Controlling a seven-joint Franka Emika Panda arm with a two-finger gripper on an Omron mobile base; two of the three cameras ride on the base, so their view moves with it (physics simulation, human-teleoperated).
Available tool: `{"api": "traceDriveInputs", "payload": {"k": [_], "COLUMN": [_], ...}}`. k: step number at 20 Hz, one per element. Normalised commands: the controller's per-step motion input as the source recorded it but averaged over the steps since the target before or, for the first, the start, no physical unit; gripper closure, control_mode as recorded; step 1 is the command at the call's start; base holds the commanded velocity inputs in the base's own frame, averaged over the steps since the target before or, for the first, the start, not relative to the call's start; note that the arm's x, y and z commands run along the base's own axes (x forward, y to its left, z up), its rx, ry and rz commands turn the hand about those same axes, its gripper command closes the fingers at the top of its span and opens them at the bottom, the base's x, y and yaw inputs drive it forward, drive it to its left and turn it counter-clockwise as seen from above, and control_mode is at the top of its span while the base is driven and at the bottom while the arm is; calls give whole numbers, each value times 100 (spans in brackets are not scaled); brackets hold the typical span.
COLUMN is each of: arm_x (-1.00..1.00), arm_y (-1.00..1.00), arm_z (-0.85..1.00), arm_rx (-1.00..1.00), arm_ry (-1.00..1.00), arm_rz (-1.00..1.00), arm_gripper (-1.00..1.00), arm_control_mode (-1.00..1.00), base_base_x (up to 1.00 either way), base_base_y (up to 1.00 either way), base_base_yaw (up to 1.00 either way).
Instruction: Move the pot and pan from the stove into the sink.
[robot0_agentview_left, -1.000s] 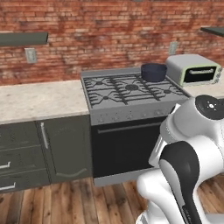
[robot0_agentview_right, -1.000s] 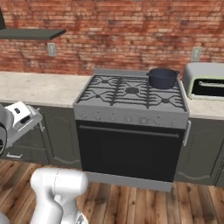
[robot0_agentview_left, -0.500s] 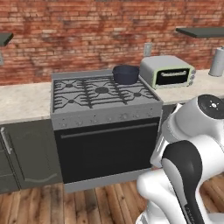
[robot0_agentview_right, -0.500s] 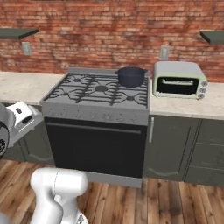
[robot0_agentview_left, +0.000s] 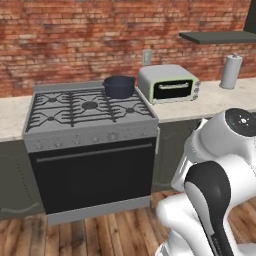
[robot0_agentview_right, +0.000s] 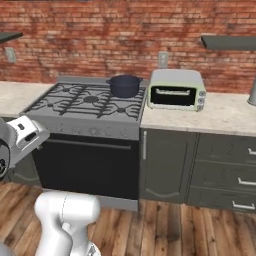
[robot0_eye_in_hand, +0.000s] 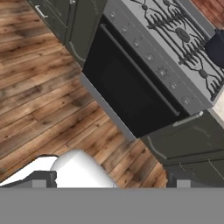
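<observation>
The pot (robot0_agentview_left: 119, 86) (robot0_agentview_right: 124, 85), deep and dark blue-grey, stands on the back right burner of the stove (robot0_agentview_left: 90, 136) (robot0_agentview_right: 85, 128). A corner of the pot (robot0_eye_in_hand: 217, 47) shows at the right edge of the hand view, above the stove's black oven door (robot0_eye_in_hand: 131, 89). My gripper (robot0_eye_in_hand: 109, 179) is open with nothing between its fingertips. It hangs low in front of the stove, well away from the pot. The pan and the sink are out of view.
A grey-green toaster oven (robot0_agentview_left: 167, 83) (robot0_agentview_right: 176, 90) sits on the counter just right of the stove. A paper towel roll (robot0_agentview_left: 230, 71) stands farther right under a dark shelf (robot0_agentview_left: 215, 36). Dark cabinet drawers (robot0_agentview_right: 225, 170) line the right, above the wooden floor (robot0_agentview_right: 165, 225).
The whole picture has shifted: the base has driven to the right, so the stove and pot sit further left in both base views. The gripper stays open.
</observation>
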Motion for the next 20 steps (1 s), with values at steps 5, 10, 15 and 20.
{"api": "traceDriveInputs", "payload": {"k": [5,10,15,20], "arm_x": [0,0,0,0], "arm_y": [0,0,0,0], "arm_z": [0,0,0,0], "arm_rx": [0,0,0,0], "arm_ry": [0,0,0,0], "arm_rz": [0,0,0,0], "arm_gripper": [-100,-100,-100,-100], "arm_control_mode": [100,100,100,100], "base_base_x": [-18,-27,0,50], "base_base_y": [-49,-50,0,-3], "base_base_yaw": [0,0,0,-2]}}
